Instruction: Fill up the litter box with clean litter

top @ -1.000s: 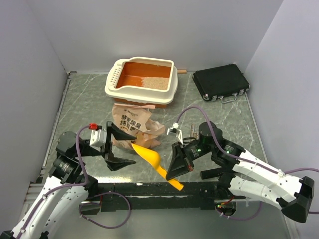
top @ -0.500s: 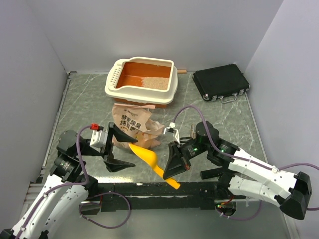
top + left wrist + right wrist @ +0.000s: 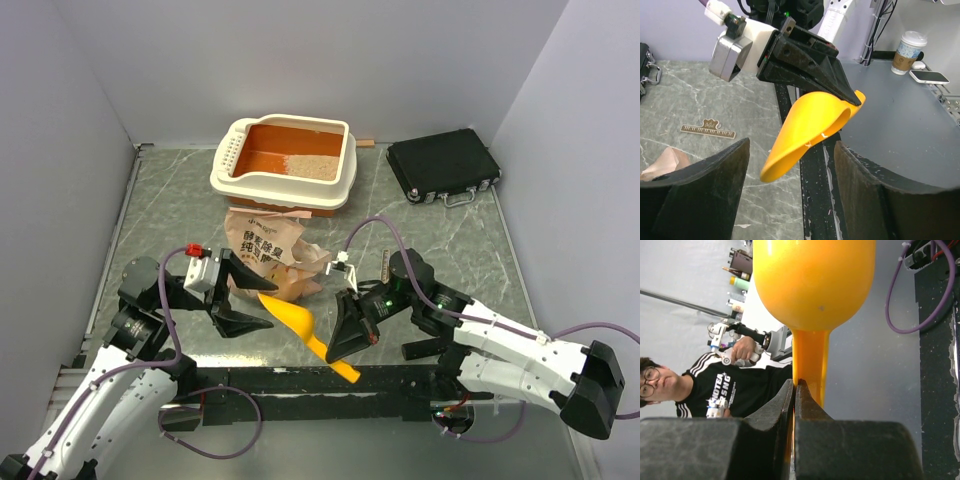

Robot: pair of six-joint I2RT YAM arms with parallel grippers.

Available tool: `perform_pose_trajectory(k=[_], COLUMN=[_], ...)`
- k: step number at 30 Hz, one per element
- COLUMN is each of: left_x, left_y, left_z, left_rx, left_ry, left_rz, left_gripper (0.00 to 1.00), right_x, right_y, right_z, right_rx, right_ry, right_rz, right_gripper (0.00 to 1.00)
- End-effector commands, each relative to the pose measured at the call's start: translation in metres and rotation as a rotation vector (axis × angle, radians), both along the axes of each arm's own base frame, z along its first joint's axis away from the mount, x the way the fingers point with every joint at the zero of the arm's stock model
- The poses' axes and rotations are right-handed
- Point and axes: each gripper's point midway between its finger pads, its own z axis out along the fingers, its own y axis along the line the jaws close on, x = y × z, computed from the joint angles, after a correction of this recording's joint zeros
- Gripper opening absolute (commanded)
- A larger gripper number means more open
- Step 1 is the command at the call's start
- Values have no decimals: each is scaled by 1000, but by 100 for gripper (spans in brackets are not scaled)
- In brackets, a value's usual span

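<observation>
Handover over the counter (image 3: 440, 240): my right tool (image 3: 338, 350) is clenched on the handle of the orange-yellow scoop (image 3: 291, 317), holding it in the air. My left tool (image 3: 262, 300) is closing, one finger on either side of the scoop's bowl, touching neither. The litter box (image 3: 283, 187) sits at the far end with a patch of clean litter (image 3: 312, 166) in its right half, the tan bag (image 3: 262, 243) just before it. The danger, as I judge it: the smooth, rounded bowl could squirt out of a squeeze, or drop if my right lets go too early.
</observation>
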Motion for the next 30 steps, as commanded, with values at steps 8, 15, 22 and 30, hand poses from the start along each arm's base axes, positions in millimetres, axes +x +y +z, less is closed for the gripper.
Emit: perform_pose_trajectory(k=[8, 15, 22, 30], left_x=[-5, -8, -2, 32], left_y=[-1, 0, 1, 4], left_z=[15, 13, 18, 18], left_rx=[-22, -18, -29, 6], left_ry=[-65, -74, -74, -14], left_rz=[-48, -54, 8, 208], left_gripper=[39, 1, 1, 1], right_x=[-9, -14, -10, 58], right_y=[-1, -1, 0, -9], right_z=[13, 23, 28, 36], right_rx=[99, 131, 106, -145], right_ry=[-22, -28, -88, -509], right_rz=[33, 45, -12, -349], right_gripper=[0, 0, 49, 72])
